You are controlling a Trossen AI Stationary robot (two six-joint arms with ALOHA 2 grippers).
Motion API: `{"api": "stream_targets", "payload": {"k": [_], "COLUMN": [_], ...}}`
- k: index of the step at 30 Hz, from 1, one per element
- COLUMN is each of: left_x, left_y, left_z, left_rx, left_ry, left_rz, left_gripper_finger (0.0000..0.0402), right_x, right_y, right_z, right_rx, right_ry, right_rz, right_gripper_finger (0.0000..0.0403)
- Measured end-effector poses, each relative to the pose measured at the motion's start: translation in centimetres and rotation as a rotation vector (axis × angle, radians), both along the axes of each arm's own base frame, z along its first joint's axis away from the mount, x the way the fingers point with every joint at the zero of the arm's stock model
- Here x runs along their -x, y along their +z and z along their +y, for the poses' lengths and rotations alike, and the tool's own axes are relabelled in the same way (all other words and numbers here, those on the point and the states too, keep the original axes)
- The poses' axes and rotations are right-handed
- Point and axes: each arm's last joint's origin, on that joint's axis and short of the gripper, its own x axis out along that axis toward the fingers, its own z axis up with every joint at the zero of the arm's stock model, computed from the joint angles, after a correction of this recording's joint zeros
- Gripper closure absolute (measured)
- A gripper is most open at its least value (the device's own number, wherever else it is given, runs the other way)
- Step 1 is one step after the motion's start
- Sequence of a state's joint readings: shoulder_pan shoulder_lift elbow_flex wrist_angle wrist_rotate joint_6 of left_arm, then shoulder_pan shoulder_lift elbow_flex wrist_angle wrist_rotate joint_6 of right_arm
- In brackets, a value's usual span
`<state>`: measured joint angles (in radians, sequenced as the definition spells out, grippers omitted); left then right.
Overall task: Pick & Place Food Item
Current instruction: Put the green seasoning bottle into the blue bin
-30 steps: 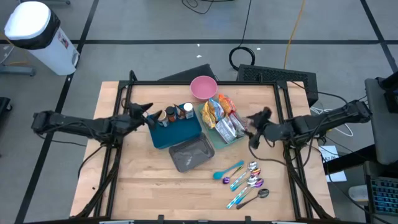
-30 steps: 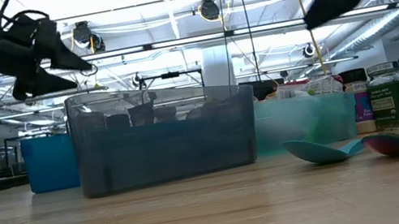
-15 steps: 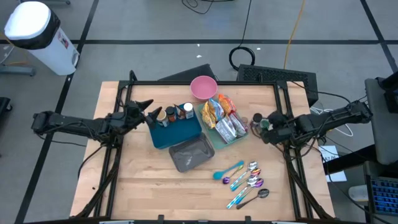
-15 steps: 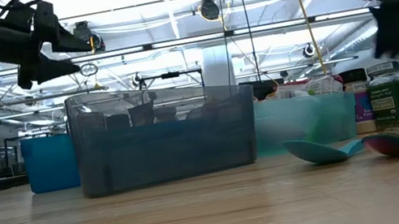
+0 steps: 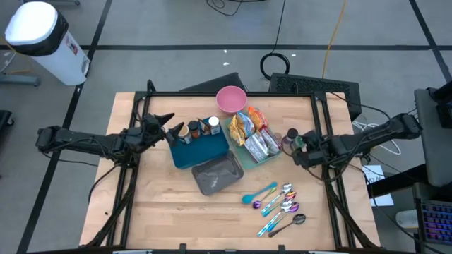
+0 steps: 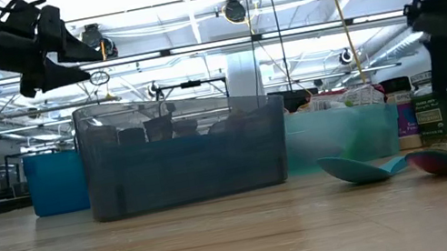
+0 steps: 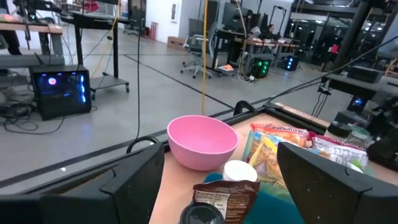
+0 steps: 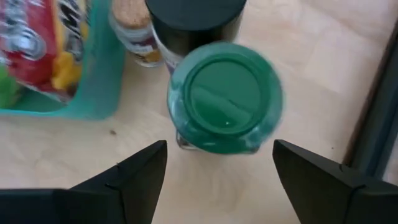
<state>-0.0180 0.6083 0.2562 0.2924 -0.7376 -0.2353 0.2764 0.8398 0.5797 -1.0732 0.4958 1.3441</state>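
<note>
1. Right gripper (image 8: 217, 177): fingers spread apart, poised directly above the green-lidded jar (image 8: 225, 96).
2. Jar: round, smooth green cap; stands on the wooden table (image 5: 162, 204), just beside the teal bin (image 5: 272, 156).
3. Left gripper (image 5: 171, 127): fingers apart, over the blue bin (image 5: 201, 152).

Grey floor (image 5: 176, 28) crossed by dark lines surrounds the wooden table (image 5: 162, 204); a white bin (image 5: 39, 35) stands beyond its far left corner. Ceiling lights (image 6: 231, 11) hang on beams overhead, with office chairs (image 7: 196, 46) and desks (image 7: 267, 45) farther back.
</note>
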Motion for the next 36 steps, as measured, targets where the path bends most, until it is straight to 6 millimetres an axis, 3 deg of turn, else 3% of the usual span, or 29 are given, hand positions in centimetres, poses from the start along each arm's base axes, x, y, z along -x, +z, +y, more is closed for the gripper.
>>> {"api": "stream_targets", "payload": {"k": [12, 16, 27, 36], "left_x": [0.0, 0.0, 0.0, 0.0], "left_y": [-0.2, -0.3, -0.3, -0.3], "left_z": [0.0, -0.1, -0.1, -0.1], "left_rx": [-0.011, -0.009, -0.009, 0.004], "left_ry": [-0.011, -0.025, -0.031, -0.03], "left_rz": [0.03, 0.038, 0.039, 0.031], "left_gripper_finger": [0.0082, 0.0091, 0.0081, 0.0094], "right_x": [0.2, 0.9, -0.1, -0.5], "right_y": [-8.0, -9.6, -9.5, -9.2], "right_z": [-0.1, -0.3, -0.2, -0.1], "right_rx": [-0.042, -0.04, 0.091, 0.17], "right_ry": [0.004, -0.008, 0.187, 0.294], "right_rz": [-0.196, -0.22, -0.271, -0.262], "right_gripper_finger": [0.0122, 0.0122, 0.0127, 0.0213]}}
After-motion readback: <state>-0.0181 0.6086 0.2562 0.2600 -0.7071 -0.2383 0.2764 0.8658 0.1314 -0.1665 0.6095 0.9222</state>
